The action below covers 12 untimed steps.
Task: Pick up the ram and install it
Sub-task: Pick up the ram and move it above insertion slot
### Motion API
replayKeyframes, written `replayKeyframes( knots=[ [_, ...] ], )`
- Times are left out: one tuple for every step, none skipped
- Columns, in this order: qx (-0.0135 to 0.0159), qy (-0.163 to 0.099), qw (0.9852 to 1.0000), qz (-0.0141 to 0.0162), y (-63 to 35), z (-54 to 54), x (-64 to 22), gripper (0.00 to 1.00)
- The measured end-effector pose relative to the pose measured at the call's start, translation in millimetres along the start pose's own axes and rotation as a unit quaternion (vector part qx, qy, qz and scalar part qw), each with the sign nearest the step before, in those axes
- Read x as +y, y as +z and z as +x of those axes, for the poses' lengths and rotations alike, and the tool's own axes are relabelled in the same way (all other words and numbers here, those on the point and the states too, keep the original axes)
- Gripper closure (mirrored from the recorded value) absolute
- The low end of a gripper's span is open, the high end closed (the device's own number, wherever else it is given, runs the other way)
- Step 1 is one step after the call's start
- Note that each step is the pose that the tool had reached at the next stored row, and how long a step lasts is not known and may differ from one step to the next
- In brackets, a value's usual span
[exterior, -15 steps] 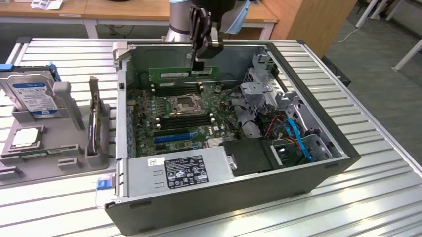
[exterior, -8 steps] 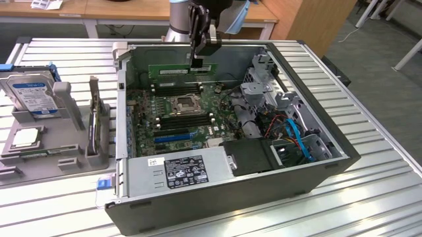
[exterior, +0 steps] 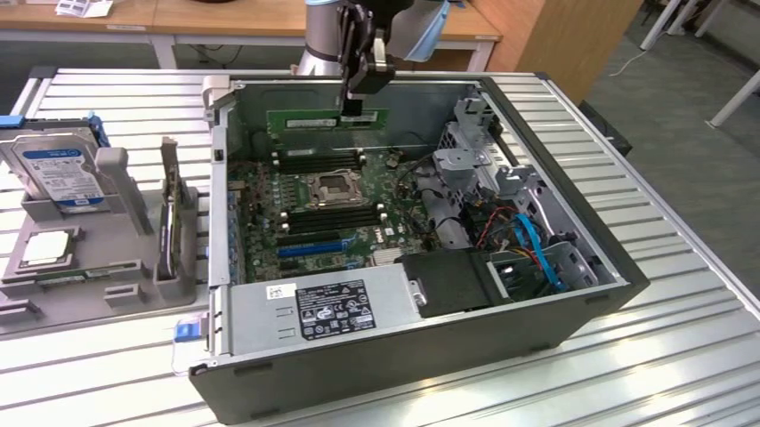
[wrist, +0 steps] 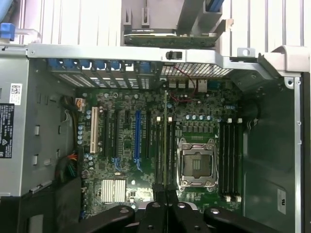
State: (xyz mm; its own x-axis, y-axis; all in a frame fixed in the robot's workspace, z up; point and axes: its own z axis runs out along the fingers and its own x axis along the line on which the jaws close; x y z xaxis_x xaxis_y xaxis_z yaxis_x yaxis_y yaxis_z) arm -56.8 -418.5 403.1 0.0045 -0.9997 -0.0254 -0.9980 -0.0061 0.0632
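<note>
My gripper (exterior: 352, 108) hangs over the far part of the open computer case (exterior: 594, 294), shut on the top edge of the ram (exterior: 311, 120). The ram is a long green stick, held level above the motherboard (exterior: 267, 191). In the wrist view the ram (wrist: 165, 145) shows edge-on as a thin line running out from between my fingertips (wrist: 156, 198). It lies over the black memory slots (wrist: 159, 155) beside the CPU socket (wrist: 197, 162). A second bank of black slots (wrist: 231, 160) lies on the socket's other side. In the exterior view, slot banks (exterior: 315, 161) flank the socket (exterior: 329, 187).
A grey fixture tray (exterior: 30, 294) at the exterior view's left holds a blue-labelled hard drive (exterior: 60, 173), a processor chip (exterior: 48, 247) and an upright card (exterior: 176, 213). Inside the case are a power supply (exterior: 320, 307), a drive cage (exterior: 475, 151) and blue cables (exterior: 535, 253).
</note>
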Motion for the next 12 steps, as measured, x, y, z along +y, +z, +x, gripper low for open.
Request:
replayKeyframes(
  knots=[
    [0.0,0.0,1.0,0.0,0.1,-1.5,0.0,0.89],
    [0.0,0.0,1.0,0.0,0.2,-3.0,0.0,0.89],
    [0.0,0.0,1.0,0.0,0.3,-4.5,-0.1,0.89],
    [0.0,0.0,1.0,0.0,0.5,-5.9,-0.1,0.89],
    [0.0001,0.0,1.0,0.0,0.5,-7.3,-0.1,0.89],
    [0.0,0.0,1.0,0.0,0.6,-8.5,-0.1,0.89],
    [0.0001,0.0,1.0,0.0,0.7,-9.7,-0.1,0.89],
    [0.0001,0.0,1.0,0.0,0.8,-10.7,-0.1,0.89],
    [0.0,0.0,1.0,0.0,0.9,-11.6,-0.1,0.89],
    [0.0001,0.0,1.0,0.0,1.0,-12.3,-0.1,0.89],
    [0.0001,0.0,1.0,0.0,0.9,-12.5,-0.2,0.89],
    [0.0001,0.0,1.0,0.0,0.9,-12.5,-0.2,0.89]
  ],
)
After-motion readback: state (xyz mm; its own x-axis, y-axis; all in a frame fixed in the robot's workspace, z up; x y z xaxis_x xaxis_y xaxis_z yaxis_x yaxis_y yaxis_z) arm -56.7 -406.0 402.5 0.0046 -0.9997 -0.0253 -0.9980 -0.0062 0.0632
